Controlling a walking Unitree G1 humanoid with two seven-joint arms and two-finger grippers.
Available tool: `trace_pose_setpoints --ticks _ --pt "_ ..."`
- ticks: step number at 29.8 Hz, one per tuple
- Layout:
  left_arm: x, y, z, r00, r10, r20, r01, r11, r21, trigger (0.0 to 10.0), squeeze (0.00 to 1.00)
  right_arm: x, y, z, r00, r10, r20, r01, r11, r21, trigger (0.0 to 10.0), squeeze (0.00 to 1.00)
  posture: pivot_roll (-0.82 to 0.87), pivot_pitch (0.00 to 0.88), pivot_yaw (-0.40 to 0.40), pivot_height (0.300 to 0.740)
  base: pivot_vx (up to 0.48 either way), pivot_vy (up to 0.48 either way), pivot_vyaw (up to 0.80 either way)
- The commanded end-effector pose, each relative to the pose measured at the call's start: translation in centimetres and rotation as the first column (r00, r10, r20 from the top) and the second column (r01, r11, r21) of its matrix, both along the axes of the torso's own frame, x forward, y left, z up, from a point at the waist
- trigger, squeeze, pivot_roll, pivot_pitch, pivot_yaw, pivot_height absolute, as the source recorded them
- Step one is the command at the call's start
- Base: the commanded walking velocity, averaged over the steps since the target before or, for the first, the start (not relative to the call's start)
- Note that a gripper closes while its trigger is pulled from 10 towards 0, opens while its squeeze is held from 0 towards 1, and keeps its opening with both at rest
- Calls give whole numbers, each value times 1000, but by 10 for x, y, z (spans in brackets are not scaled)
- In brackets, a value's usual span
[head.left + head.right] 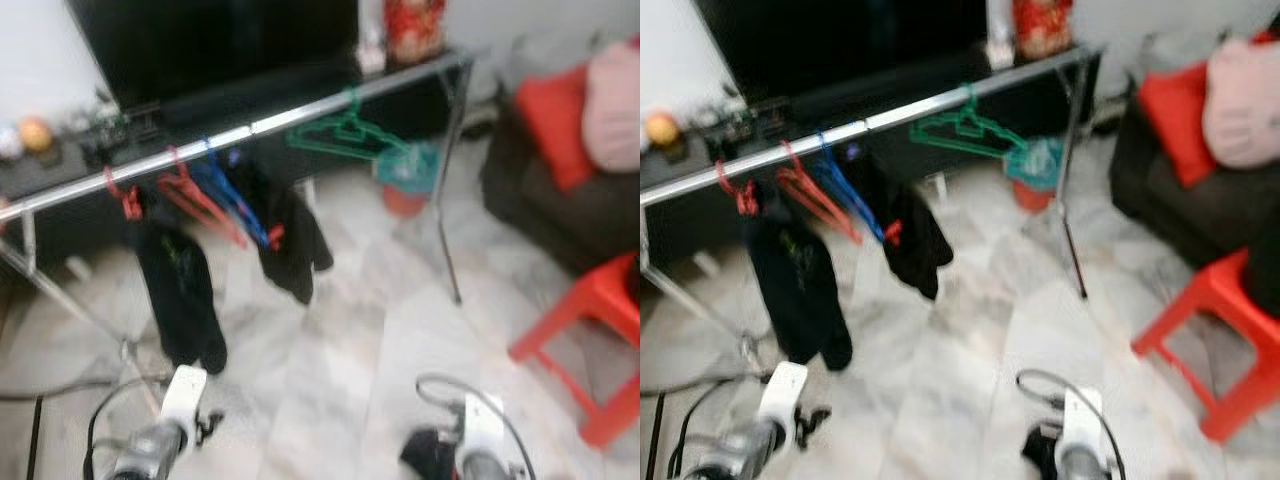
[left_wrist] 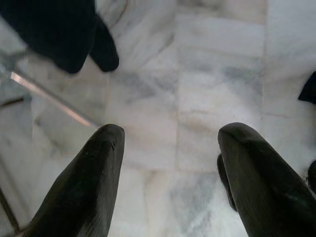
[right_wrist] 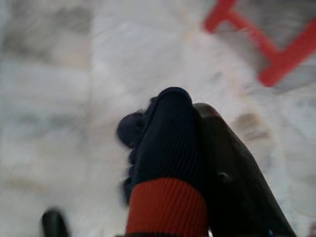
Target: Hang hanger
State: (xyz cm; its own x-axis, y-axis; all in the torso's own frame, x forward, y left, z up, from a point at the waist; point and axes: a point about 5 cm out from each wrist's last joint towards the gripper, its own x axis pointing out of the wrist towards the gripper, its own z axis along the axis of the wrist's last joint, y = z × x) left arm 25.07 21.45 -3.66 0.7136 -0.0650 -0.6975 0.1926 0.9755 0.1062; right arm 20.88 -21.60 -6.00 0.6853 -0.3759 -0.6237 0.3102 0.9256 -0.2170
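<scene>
Overhead, green hanger [image 1: 350, 135] lengthwise along rail [image 1: 300, 110]

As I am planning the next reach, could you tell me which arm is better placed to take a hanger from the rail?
Probably left. The left gripper is open and empty, below the red hangers; the right gripper is shut on a dark cloth.

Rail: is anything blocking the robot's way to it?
Nothing visible. Bare marble floor lies between the left gripper, the right gripper and the rail; black clothes hang under its left part.
</scene>
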Motion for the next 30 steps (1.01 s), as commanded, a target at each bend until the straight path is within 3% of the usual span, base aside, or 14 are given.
trace_pose_setpoints --ticks 1,5,6,9,11,12,13,14,30 --pt "-2 3 -1 1000 8 -3 -8 1000 9 10000 0 14 -1 14 993 20 113 -11 997 -75 10000 0 -5 0 122 740 0 0 0" --pt "-3 3 -1 1000 4 -5 -4 1000 14 10000 0 16 -4 20 987 67 149 -40 983 -178 10000 0 -10 0 121 740 0 0 0" --pt "-3 2 -2 1000 0 -7 0 1000 10 10000 0 10 -13 18 992 43 122 -13 971 -238 10000 0 -14 0 121 740 0 0 0" --pt "-4 1 -3 1000 -3 -13 3 1000 10 10000 0 -6 -33 14 996 -38 76 57 963 -262 10000 0 -25 0 121 740 0 0 0" --pt "-6 0 -4 1000 -5 -21 5 1000 7 10000 0 -24 -52 8 999 -47 -17 39 943 -331 10000 0 -31 0 119 740 0 0 0" --pt "-7 0 -5 1000 -6 -25 6 1000 7 10000 0 -35 -62 5 994 -4 -108 -42 908 -416 10000 0 -33 0 115 740 0 0 0" --pt "-7 0 -5 1000 -6 -25 6 1000 7 10000 0 -35 -62 5 994 -4 -108 -42 908 -416 10000 0 -33 0 115 740 0 0 0" --pt "-7 1 -5 1000 -6 -27 6 1000 8 10000 0 -39 -66 4 988 20 -154 -90 884 -459 10000 0 -35 0 114 740 0 0 0" --pt "-7 1 -5 1000 -6 -27 6 1000 8 10000 0 -39 -66 4 988 20 -154 -90 884 -459 10000 0 -35 0 114 740 0 0 0"
